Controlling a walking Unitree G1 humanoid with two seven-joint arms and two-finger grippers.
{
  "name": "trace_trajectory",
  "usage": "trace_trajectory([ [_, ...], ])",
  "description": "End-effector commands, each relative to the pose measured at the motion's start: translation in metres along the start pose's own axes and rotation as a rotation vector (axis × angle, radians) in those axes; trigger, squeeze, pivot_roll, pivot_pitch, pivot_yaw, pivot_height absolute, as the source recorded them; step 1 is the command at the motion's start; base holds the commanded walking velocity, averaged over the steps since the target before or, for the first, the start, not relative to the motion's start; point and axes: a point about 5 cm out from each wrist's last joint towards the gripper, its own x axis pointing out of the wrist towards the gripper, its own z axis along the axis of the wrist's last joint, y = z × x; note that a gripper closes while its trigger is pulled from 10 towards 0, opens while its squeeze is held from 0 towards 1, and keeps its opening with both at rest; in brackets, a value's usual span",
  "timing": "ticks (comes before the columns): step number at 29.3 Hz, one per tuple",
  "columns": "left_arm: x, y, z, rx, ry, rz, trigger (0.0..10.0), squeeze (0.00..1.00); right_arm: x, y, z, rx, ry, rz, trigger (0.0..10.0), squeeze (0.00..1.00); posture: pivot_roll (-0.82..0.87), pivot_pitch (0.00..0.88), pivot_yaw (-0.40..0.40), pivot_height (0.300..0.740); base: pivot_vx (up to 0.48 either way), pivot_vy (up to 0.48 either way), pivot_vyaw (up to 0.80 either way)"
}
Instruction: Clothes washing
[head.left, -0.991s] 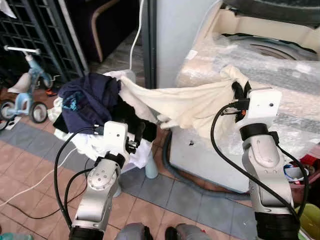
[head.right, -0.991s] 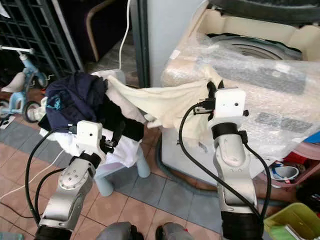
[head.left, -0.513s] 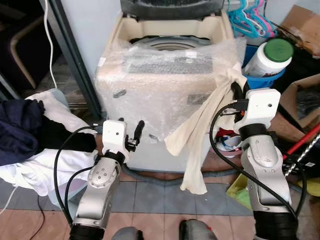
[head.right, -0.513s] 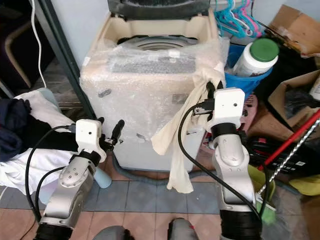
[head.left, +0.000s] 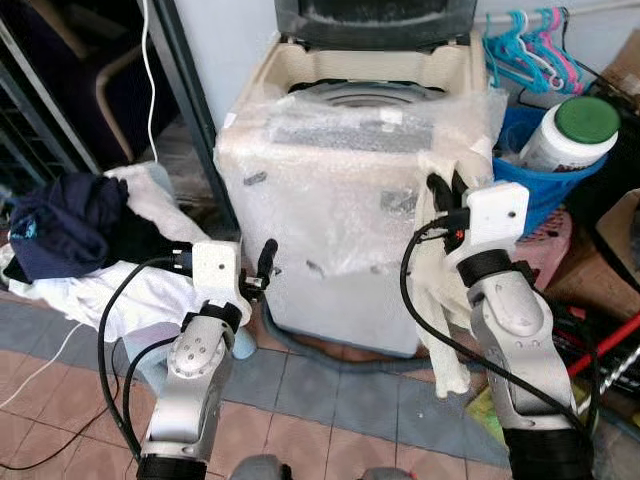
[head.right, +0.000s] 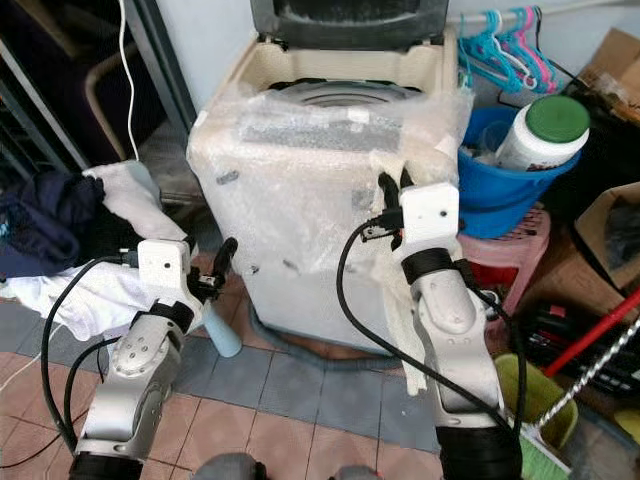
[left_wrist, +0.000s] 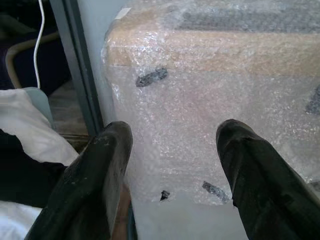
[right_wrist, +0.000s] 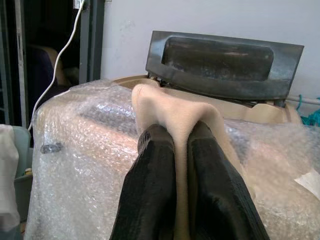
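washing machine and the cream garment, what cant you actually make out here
- Washing machine drum contents: eye views look too low, rim and bubble wrap hide the inside.
- Control panel markings: blurred by the wrap.
- Cream garment type: bunched in the right gripper, partly behind the arm.
- Clothes pile: cut by the left edge.

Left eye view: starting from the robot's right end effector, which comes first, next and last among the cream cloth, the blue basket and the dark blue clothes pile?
1. Cream cloth: pinched in the right end effector, hanging down.
2. Blue basket: just to its right, beside the washing machine.
3. Dark blue clothes pile: far left, past the machine.
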Motion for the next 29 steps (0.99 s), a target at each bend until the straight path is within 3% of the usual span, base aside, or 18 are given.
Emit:
trace_trajectory([
  [1,-0.001,0.006,0.004,0.014,-0.017,0.017,10.0,0.00,0.003,0.007,0.007,0.017,-0.040,0.028,10.0,0.00,-0.05,0.067,0.062,0.740,0.356,0.000,0.00],
  [14,0.001,0.005,0.005,0.002,-0.032,0.012,10.0,0.00,0.021,0.005,0.017,-0.011,-0.096,0.063,10.0,0.00,-0.05,0.054,0.063,0.740,0.417,0.092,0.00],
  [18,0.000,0.003,0.000,-0.036,0.008,0.024,10.0,0.00,0.037,-0.001,0.028,-0.049,-0.143,0.112,10.0,0.00,-0.05,0.055,0.069,0.740,0.351,0.319,0.00],
  [22,0.001,0.003,0.002,0.000,-0.008,0.000,10.0,0.00,0.059,-0.009,0.044,-0.085,-0.197,0.166,10.0,0.00,-0.04,0.053,0.066,0.740,0.000,0.423,0.00],
  [26,0.001,0.003,0.003,0.002,-0.015,-0.013,10.0,0.00,0.079,-0.019,0.060,-0.115,-0.240,0.150,10.0,0.00,-0.03,0.051,0.063,0.740,0.293,0.378,0.00],
  [27,0.000,0.002,0.004,0.013,-0.021,-0.015,10.0,0.00,0.092,-0.029,0.071,-0.110,-0.258,0.119,10.0,0.00,-0.03,0.051,0.064,0.740,0.405,0.255,0.00],
  [29,-0.001,0.002,0.004,0.015,-0.021,-0.015,10.0,0.00,0.098,-0.033,0.076,-0.109,-0.267,0.109,10.0,0.00,-0.03,0.052,0.066,0.740,0.411,0.247,0.00],
])
